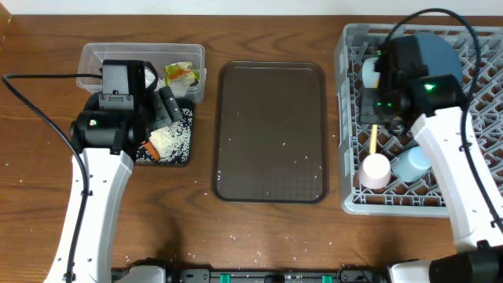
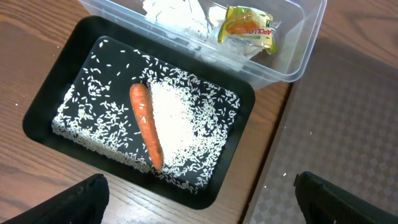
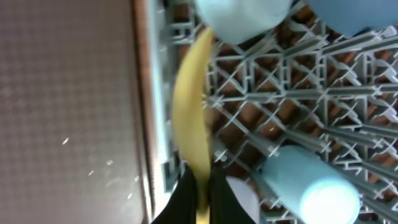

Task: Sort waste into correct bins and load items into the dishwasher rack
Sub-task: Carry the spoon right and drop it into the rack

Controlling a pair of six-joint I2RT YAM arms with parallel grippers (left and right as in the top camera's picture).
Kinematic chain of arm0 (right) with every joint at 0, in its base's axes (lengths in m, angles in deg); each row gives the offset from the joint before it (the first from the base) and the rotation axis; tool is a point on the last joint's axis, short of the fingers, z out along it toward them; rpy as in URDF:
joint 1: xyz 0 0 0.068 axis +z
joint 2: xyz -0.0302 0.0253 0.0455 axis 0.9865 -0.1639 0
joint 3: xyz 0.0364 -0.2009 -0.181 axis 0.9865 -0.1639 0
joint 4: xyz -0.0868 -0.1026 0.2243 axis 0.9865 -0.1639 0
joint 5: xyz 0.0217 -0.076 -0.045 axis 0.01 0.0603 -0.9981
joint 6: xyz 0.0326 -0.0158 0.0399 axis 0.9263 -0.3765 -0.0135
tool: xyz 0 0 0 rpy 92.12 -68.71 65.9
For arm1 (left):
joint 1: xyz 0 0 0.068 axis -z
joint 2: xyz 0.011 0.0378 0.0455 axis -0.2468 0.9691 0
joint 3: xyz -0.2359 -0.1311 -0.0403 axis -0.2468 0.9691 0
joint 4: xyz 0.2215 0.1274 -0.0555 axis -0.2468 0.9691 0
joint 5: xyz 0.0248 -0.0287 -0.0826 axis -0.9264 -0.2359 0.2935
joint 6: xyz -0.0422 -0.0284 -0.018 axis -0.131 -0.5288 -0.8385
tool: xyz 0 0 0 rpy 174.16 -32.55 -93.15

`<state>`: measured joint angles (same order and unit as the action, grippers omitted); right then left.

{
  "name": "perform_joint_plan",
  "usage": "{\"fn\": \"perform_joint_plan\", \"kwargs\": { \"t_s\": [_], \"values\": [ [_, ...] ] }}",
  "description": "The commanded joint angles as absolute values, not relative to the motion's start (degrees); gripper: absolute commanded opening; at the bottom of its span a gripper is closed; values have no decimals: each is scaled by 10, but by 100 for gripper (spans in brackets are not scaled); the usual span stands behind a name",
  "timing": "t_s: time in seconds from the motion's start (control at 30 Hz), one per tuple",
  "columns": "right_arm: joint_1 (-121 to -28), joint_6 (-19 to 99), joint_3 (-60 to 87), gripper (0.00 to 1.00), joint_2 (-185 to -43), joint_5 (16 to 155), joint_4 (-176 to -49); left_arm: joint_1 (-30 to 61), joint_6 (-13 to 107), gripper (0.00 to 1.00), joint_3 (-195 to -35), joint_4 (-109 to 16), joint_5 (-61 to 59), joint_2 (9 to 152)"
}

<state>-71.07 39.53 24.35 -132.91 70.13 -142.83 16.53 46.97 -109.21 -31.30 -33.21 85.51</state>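
Note:
My left gripper (image 2: 199,205) is open and empty, hovering over the black tray (image 2: 56,87). That tray holds an orange carrot (image 2: 146,124) and loose rice (image 2: 177,118). Behind it, the clear tub (image 2: 292,56) holds white napkins (image 2: 174,12) and the green-yellow wrapper (image 2: 249,25). My right gripper (image 3: 202,193) is shut on the pale yellow spoon (image 3: 189,118) over the left side of the grey dishwasher rack (image 1: 350,157). The rack holds the dark-blue plate (image 1: 440,47), a pale blue bowl (image 3: 242,15), a blue cup (image 3: 308,183) and a pink cup (image 1: 376,171).
The large dark brown serving tray (image 1: 271,134) lies between the bins and the rack, with a few rice grains on it. More stray grains lie on the wooden table near the front edge (image 1: 236,236).

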Motion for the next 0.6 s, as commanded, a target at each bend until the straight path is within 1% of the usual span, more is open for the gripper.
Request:
{"fn": "perform_joint_plan", "kwargs": {
  "t_s": [0.0, 0.07, 0.27, 0.37, 0.4, 0.47, 0.57],
  "values": [
    [-733, 358, 209, 2, -1333, 703, -1393, 163, 473, 98, -1087, -312, -339, 859],
    [-741, 335, 187, 3, -1334, 702, -1351, 163, 473, 98, -1087, -312, -339, 859],
    [-744, 288, 131, 12, -1342, 714, -1229, 163, 473, 98, -1087, -312, -339, 859],
    [-744, 289, 122, 25, -1351, 731, -1194, 163, 473, 98, -1087, -312, -339, 859],
    [-744, 289, 121, 31, -1354, 733, -1187, 163, 473, 98, -1087, -312, -339, 859],
    [-744, 289, 121, 38, -1354, 733, -1177, 163, 473, 98, -1087, -312, -339, 859],
    [-744, 289, 125, 57, -1354, 739, -1169, 163, 473, 98, -1087, -312, -339, 859]
  ]
}}
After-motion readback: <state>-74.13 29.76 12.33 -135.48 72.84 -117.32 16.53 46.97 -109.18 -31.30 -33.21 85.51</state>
